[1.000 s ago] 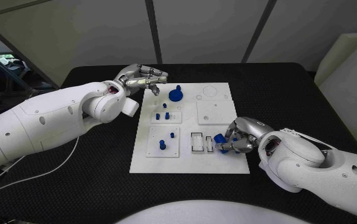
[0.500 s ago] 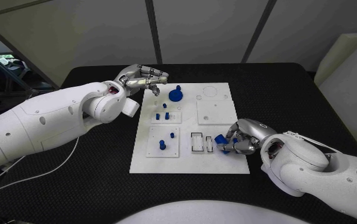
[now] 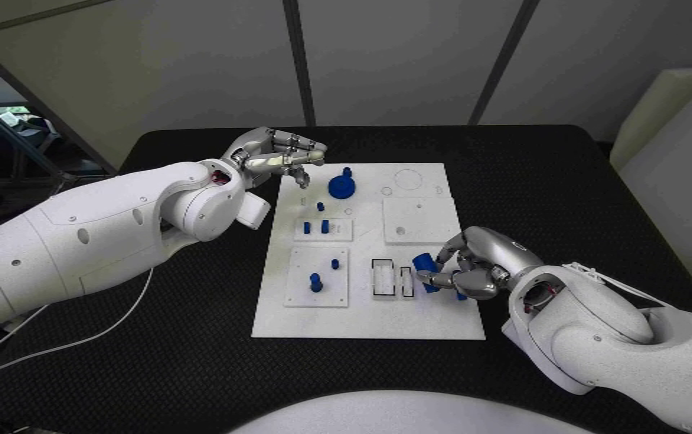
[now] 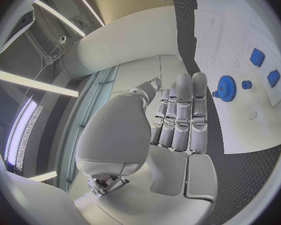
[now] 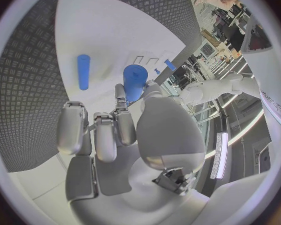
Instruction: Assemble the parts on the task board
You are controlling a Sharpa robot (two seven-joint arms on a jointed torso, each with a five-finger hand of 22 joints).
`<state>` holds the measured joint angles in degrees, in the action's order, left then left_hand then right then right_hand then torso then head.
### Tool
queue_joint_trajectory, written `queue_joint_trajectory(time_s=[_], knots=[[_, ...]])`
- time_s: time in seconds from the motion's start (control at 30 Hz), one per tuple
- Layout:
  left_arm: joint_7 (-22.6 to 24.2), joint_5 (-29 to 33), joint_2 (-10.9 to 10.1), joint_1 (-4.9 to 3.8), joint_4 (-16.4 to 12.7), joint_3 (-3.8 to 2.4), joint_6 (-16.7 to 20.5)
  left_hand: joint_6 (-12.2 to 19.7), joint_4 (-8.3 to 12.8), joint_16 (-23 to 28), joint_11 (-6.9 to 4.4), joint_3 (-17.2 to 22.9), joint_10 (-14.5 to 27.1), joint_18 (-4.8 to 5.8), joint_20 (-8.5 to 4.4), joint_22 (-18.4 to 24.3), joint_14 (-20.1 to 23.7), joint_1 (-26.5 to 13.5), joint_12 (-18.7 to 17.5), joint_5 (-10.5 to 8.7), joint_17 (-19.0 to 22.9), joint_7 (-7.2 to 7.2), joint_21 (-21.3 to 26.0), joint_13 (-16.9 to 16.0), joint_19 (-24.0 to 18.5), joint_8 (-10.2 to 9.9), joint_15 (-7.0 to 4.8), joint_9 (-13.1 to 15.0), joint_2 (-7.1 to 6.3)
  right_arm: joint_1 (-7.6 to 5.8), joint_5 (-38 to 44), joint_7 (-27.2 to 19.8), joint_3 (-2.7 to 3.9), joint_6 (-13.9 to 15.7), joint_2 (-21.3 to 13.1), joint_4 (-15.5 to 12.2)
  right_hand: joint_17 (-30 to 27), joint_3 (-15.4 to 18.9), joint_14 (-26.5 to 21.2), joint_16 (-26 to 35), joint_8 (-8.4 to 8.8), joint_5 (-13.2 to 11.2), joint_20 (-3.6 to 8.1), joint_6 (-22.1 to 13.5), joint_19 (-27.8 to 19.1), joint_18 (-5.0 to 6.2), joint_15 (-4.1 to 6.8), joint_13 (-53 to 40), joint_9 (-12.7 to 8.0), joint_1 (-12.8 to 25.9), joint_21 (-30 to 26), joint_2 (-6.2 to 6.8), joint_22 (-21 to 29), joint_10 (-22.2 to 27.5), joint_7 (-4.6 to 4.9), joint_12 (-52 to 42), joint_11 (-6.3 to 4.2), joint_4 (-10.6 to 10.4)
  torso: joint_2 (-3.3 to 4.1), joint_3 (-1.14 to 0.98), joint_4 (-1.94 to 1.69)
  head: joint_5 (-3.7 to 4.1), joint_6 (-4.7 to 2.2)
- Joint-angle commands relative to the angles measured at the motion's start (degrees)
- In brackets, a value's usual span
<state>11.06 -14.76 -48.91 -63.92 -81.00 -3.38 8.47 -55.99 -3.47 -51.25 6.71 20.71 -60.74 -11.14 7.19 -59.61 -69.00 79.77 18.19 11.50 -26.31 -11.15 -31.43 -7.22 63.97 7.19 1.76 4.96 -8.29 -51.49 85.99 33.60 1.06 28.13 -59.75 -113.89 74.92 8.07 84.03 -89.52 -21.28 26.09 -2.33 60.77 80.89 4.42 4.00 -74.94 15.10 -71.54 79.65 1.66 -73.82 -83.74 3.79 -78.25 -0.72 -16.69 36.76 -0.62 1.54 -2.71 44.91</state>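
Blue cylindrical part [image 5: 135, 81] pinched by right robot hand [image 3: 469, 267]; left robot hand [image 3: 271, 156] empty, fingers curled.

I count one white task board [image 3: 433, 314]. One blue gear [image 3: 340, 186] sits just past my left hand [image 3: 271, 154]. Five small blue pegs [image 3: 315, 280] stand between my hands, and my right hand [image 3: 476, 262] pinches one blue piece [image 3: 427, 262].
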Motion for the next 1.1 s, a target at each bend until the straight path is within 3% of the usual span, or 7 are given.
queue_joint_trajectory(time_s=[0.03, 0.33, 0.47, 0.57, 0.97, 1.1], knots=[[0.49, 0.2, 0.07, -0.07, -0.1, -0.03, -0.62, 0.54, -0.05, 0.2, -0.02, -0.37, 0.47, 0.68, 0.35, 0.05, 0.15, -0.48, 0.16, 0.13, 0.05, 0.0, 0.26, -0.07, 0.03, 0.22, 0.14, -0.08, 0.32, -0.11, -2.39, -2.19, 0.07, 3.18, 0.93, -0.15, 14.8, 0.56, 5.91, -0.36, -0.3, 0.42, 0.16, 0.29, 0.35, -0.87, 0.33, -1.13, 0.83, 0.33, 0.35, -0.61, -0.1, -0.09, -0.4, 0.04, -0.15, 0.01, 0.06, -0.02, 0.1, -0.06, -0.04], [0.44, 0.2, 0.32, -0.06, -0.14, -0.02, -0.64, 0.54, -0.05, 0.2, -0.02, -0.37, 0.47, 0.68, 0.35, 0.05, 0.15, -0.48, 0.16, 0.13, 0.05, 0.0, 0.26, -0.07, 0.03, 0.22, 0.14, -0.08, 0.32, -0.16, -4.15, -1.61, 0.11, -2.13, 4.89, 1.95, 14.39, 2.32, 5.82, -0.19, -0.4, -1.62, 0.18, -0.05, -0.1, -0.73, 0.32, 0.13, 1.64, 2.69, -0.11, -0.89, 0.52, 0.52, -0.4, 1.71, -0.13, -0.05, 0.07, 0.06, -0.04, -0.15, -0.09], [0.39, 0.2, 0.37, -0.07, -0.19, -0.02, -0.59, 0.54, -0.05, 0.2, -0.02, -0.37, 0.47, 0.68, 0.35, 0.05, 0.15, -0.48, 0.16, 0.13, 0.05, 0.0, 0.26, -0.07, 0.03, 0.22, 0.14, -0.08, 0.32, -0.21, -5.43, -0.69, 0.13, -4.18, 6.64, 3.37, 14.35, 3.02, 5.81, -0.17, -0.63, -2.71, 0.23, 0.07, -0.13, -0.72, 0.38, -0.02, 2.13, 3.65, -0.13, -1.3, 0.5, 0.42, -0.51, 1.85, -0.22, -0.07, 0.08, 0.19, -0.22, -0.14, -0.06], [0.37, 0.2, 0.39, -0.07, -0.21, -0.02, -0.58, 0.54, -0.05, 0.2, -0.02, -0.37, 0.47, 0.68, 0.35, 0.05, 0.15, -0.48, 0.16, 0.13, 0.05, 0.0, 0.26, -0.07, 0.03, 0.22, 0.14, -0.08, 0.32, -0.23, -5.87, -0.1, 0.13, -4.68, 7.51, 4.03, 14.36, 3.64, 5.81, -0.17, -0.96, -3.3, 0.28, 0.35, -0.13, -0.72, 0.46, -0.15, 2.56, 4.47, -0.13, -1.38, 0.48, 0.33, -0.67, 1.93, -0.33, -0.07, 0.09, 0.01, 0.1, -0.55, -0.05], [0.31, 0.2, 0.43, -0.08, -0.26, -0.02, -0.59, 0.6, -0.02, 0.17, -0.03, -0.38, 0.58, 0.66, 0.35, 0.12, 0.14, -0.35, 0.25, 0.14, 0.12, 0.0, 0.33, -0.08, 0.08, 0.27, 0.13, -0.1, 0.4, -0.3, -5.87, 0.86, 0.15, -5.06, 10.09, 6.5, 13.63, 4.88, 5.65, 0.15, -1.59, -4.41, 0.44, 0.45, -0.66, -0.52, 0.63, 0.95, 3.48, 6.21, -0.74, -1.13, 1.33, 0.84, -0.88, 3.45, -0.51, -0.11, 0.1, 0.02, 0.08, -0.67, -0.05], [0.27, 0.2, 0.4, -0.08, -0.28, -0.02, -0.59, 0.6, -0.02, 0.17, -0.03, -0.38, 0.58, 0.66, 0.35, 0.12, 0.14, -0.35, 0.25, 0.14, 0.12, 0.0, 0.33, -0.08, 0.08, 0.27, 0.13, -0.1, 0.4, -0.33, -5.76, 0.52, 0.16, -5.03, 10.63, 6.88, 13.33, 5.38, 5.58, 0.29, -1.85, -6.87, 0.45, 0.05, -0.94, -0.44, 0.62, 1.58, 4.09, 7.59, -1.09, -0.65, 1.73, 1.2, -0.83, 4.47, -0.47, -0.13, 0.08, 0.02, 0.03, -0.76, -0.05]])
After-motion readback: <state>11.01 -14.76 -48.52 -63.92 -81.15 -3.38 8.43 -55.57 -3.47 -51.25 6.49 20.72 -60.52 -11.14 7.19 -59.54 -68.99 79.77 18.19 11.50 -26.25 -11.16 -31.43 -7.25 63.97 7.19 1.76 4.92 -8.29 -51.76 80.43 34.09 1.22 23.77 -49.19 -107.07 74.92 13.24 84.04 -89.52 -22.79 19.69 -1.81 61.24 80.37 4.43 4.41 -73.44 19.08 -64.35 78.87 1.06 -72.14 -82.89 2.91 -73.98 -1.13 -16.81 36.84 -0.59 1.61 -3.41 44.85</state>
